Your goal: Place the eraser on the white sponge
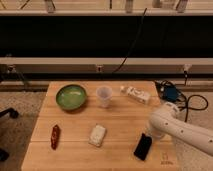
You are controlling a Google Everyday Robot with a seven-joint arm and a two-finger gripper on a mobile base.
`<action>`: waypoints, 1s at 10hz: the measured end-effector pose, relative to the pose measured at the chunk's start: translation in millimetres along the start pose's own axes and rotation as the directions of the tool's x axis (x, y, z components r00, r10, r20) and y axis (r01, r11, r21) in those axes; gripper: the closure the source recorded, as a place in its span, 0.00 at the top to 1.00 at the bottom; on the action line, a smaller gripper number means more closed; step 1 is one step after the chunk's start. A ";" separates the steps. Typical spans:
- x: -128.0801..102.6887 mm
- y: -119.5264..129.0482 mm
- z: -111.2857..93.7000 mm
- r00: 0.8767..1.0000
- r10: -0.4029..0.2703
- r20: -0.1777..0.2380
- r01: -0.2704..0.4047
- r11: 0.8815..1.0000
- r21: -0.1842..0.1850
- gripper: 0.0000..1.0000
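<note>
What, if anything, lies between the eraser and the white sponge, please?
Nothing visible: only bare table separates the eraser from the white sponge to its left in view. The gripper is right by the eraser's far end.
</note>
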 end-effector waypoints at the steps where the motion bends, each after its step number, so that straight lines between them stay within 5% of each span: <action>1: 0.6 1.0 0.2 1.000 0.002 0.000 -0.002 1.000 -0.002 0.00; 6: -0.6 1.4 -6.6 1.000 -0.014 -0.007 0.014 1.000 0.004 0.00; 10: -24.0 -21.7 -82.4 0.993 -0.113 -0.024 0.114 0.991 0.063 0.00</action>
